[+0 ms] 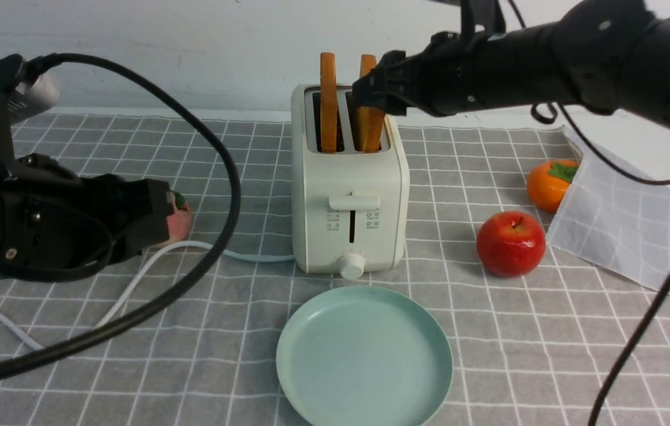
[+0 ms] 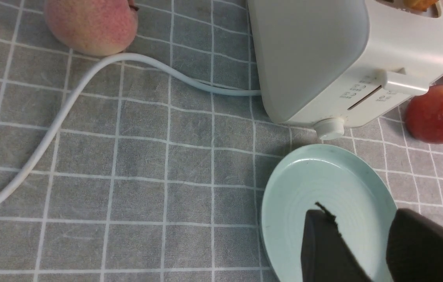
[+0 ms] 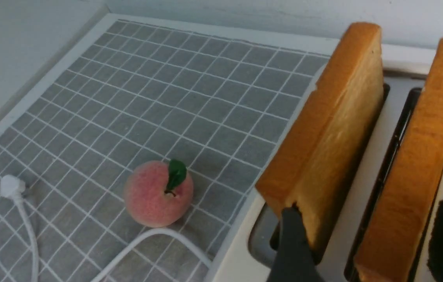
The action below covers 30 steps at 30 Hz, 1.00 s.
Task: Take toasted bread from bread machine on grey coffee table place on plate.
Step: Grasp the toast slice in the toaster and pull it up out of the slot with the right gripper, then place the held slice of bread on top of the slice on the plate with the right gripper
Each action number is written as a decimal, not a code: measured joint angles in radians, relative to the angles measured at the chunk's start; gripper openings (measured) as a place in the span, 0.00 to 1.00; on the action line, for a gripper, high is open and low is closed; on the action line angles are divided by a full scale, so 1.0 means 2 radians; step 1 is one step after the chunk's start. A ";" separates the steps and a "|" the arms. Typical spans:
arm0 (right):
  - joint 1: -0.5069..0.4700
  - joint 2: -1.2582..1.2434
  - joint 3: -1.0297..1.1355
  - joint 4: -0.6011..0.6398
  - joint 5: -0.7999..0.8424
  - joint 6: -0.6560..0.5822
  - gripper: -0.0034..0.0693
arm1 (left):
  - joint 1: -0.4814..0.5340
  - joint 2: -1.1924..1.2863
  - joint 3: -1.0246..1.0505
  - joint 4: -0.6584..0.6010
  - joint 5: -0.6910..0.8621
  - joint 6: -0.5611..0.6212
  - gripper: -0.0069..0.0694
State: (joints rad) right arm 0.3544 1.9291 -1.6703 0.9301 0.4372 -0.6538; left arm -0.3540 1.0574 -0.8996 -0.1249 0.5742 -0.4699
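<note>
Toast [image 1: 372, 103] upright in the toaster [image 1: 350, 201] near the worktop's [image 1: 222, 331] far edge, right end effector [image 3: 366, 239] parted around the right-hand slice, ungripped; best centred, squeezed gently, lifted straight up!

Plate [image 1: 364, 355] — near rim cut off by the front view's edge; toaster icons [image 1: 372, 220] — too small to read.

The front view looks forward and down from between the two arms, farthest back, across the grey gridded surface [image 1: 240, 367] to the far wall. The left wrist view looks down from closer, over the near left part; both share toaster [image 1: 350, 195] and plate [image 1: 364, 355]. The right wrist view sits closest to the toast [image 3: 413, 164], facing the far left.
</note>
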 joint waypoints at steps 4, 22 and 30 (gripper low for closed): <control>0.000 0.025 -0.002 0.011 -0.020 0.000 0.64 | 0.000 0.000 0.000 0.000 0.000 0.000 0.40; -0.047 -0.112 -0.008 0.012 0.010 -0.001 0.20 | 0.000 0.000 0.000 -0.004 -0.006 0.000 0.40; -0.127 -0.205 0.002 -0.064 0.322 0.031 0.20 | 0.000 0.000 0.000 -0.007 -0.006 0.000 0.40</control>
State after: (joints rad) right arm 0.1009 1.5188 -1.6671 0.8031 1.0812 -0.5916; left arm -0.3540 1.0574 -0.8996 -0.1398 0.5618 -0.4691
